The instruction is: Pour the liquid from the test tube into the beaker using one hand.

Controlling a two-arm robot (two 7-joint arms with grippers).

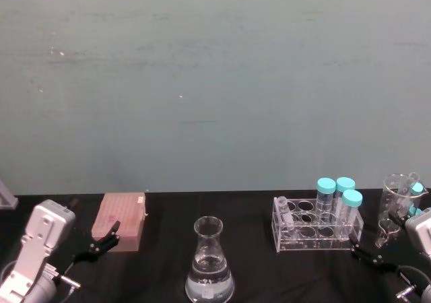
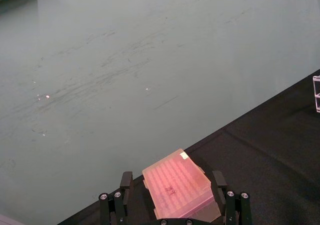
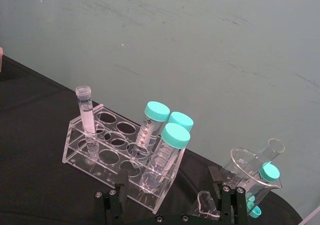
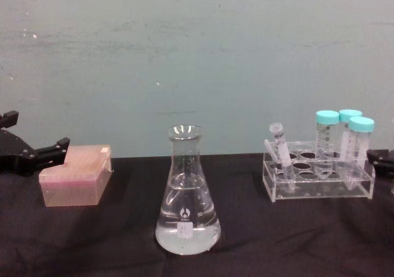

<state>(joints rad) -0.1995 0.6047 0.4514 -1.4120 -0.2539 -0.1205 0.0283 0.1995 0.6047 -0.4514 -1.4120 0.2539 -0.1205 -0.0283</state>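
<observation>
Probably light, slick tube (image 1: 283, 209) in rack (image 1: 313, 244), two o'clock of flask (image 1: 209, 259).
Best pinched gently below rim; right gripper (image 1: 368, 254) at three o'clock, left gripper (image 1: 103, 242) at nine, both gaping empty.

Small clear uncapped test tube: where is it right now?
In the chest view the test tube leans in the left-end hole of the clear rectangular rack, right of the glass conical flask, left of three teal-capped tubes.

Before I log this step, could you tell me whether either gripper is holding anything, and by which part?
Nothing is held. The left gripper and the right gripper are both open; the test tube stands in the rack.
</observation>
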